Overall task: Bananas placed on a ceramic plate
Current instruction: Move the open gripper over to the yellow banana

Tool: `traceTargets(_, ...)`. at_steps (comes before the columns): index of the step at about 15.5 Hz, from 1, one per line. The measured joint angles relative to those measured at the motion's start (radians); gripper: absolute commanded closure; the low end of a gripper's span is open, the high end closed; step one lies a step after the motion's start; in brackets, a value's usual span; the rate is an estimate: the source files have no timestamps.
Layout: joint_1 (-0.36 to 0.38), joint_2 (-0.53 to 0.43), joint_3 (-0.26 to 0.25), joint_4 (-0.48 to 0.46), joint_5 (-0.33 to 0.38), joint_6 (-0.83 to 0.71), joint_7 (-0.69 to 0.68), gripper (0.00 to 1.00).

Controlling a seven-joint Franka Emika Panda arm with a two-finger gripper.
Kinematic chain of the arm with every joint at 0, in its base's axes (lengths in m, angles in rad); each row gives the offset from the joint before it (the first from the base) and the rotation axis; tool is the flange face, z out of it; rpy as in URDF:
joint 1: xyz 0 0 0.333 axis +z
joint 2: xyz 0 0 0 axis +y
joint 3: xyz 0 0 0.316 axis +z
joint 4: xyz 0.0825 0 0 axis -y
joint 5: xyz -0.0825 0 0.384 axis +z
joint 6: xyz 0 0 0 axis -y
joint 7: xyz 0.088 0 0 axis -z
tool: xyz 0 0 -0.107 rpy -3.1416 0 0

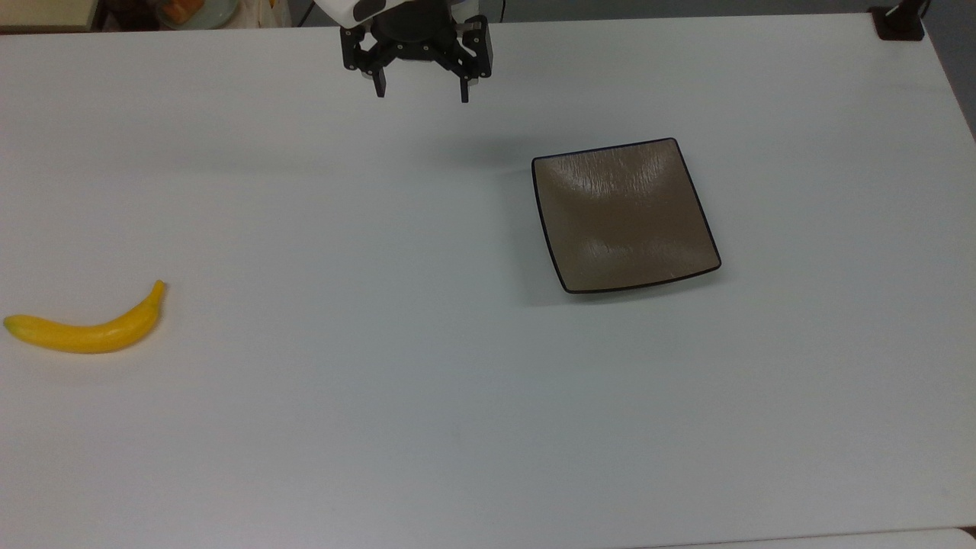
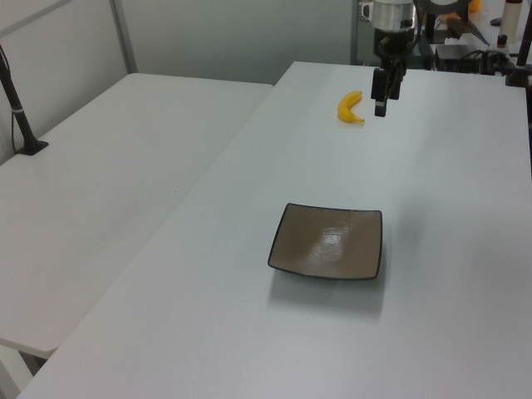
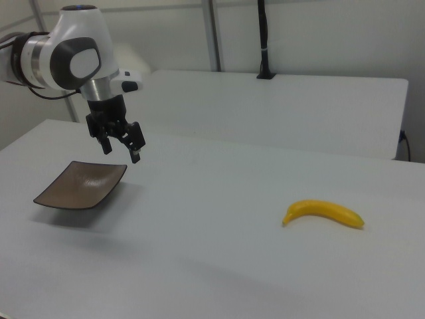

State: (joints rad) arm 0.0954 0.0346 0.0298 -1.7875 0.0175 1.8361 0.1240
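Note:
A yellow banana (image 1: 85,329) lies on the white table at the top view's far left, and shows as well in the left view (image 2: 351,107) and the right view (image 3: 323,212). The square brown ceramic plate (image 1: 624,216) sits empty at the top view's right of centre; the plate (image 2: 329,242) (image 3: 82,185) has nothing on it. My gripper (image 1: 421,94) hangs open above the table's far edge, between banana and plate and nearer the plate, holding nothing. It also shows in the left view (image 2: 380,104) and the right view (image 3: 121,153).
A black stand base (image 1: 898,21) sits at the table's far right corner in the top view. A second white table (image 2: 108,183) adjoins on the left view's left. A black post (image 3: 263,40) stands on the far table in the right view.

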Motion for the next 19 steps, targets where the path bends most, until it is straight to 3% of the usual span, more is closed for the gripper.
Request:
traceTargets(8, -0.014, 0.004, -0.002, 0.000, -0.002, 0.001, 0.044, 0.00)
traceTargets(14, -0.106, 0.080, -0.020, 0.002, -0.002, 0.192, 0.146, 0.00)
traceTargets(19, -0.136, 0.161, -0.099, 0.022, -0.002, 0.365, 0.331, 0.00)
